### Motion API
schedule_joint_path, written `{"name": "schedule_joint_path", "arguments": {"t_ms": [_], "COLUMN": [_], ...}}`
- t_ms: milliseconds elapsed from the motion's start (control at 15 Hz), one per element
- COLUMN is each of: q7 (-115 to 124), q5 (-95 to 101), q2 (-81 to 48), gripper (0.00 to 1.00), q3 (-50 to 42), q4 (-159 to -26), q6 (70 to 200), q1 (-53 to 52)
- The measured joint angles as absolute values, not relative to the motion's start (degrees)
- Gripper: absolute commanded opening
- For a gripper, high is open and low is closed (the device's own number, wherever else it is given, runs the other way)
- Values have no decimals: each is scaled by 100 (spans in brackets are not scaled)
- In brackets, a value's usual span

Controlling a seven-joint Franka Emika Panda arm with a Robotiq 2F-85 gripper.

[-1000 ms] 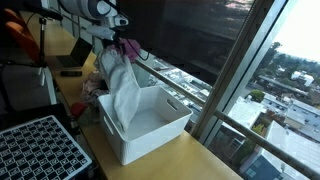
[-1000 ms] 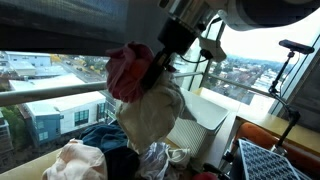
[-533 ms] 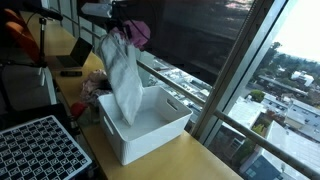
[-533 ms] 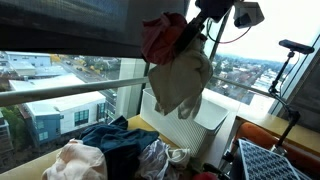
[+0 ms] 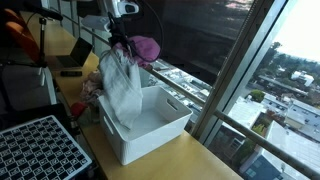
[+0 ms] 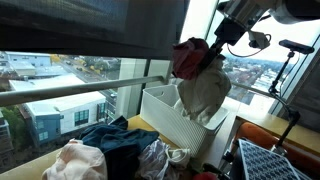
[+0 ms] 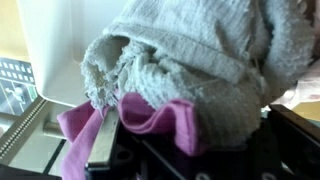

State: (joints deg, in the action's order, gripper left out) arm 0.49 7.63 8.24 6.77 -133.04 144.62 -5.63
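wrist view is full of cloth: a grey cloth (image 7: 200, 50) on top and a pink cloth (image 7: 150, 115) under it, both pinched in the gripper (image 7: 190, 150). the gripper is closed tight on them, with almost no gap between its fingers. in both exterior views the two cloths hang in the air from the gripper, the grey one long and floppy, the pink one bunched up near the fingers. the low end of the grey cloth dangles over the white bin (image 5: 150, 140) (i cannot tell if it touches the inside). a pile of clothes (image 6: 110, 150) lies beside the bin.

the job in hand looks like bringing the cloths over the bin. to do it well, i think the gripper should sit above the middle of the bin before it lets go, so no end flops over the wall. a slow move is best, since the long cloth can swing. the pink cloth may slip out first.
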Motion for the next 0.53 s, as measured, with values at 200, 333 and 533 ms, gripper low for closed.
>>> {"name": "schedule_joint_path", "arguments": {"t_ms": [200, 333, 533], "q7": [49, 49, 33], "q5": [763, 763, 762], "q2": [781, 729, 598], "gripper": [1, 1, 1], "q3": [499, 377, 211], "q4": [-13705, -13931, -14107], "q6": [14752, 14954, 15130], "q1": [-345, -218, -61]}}
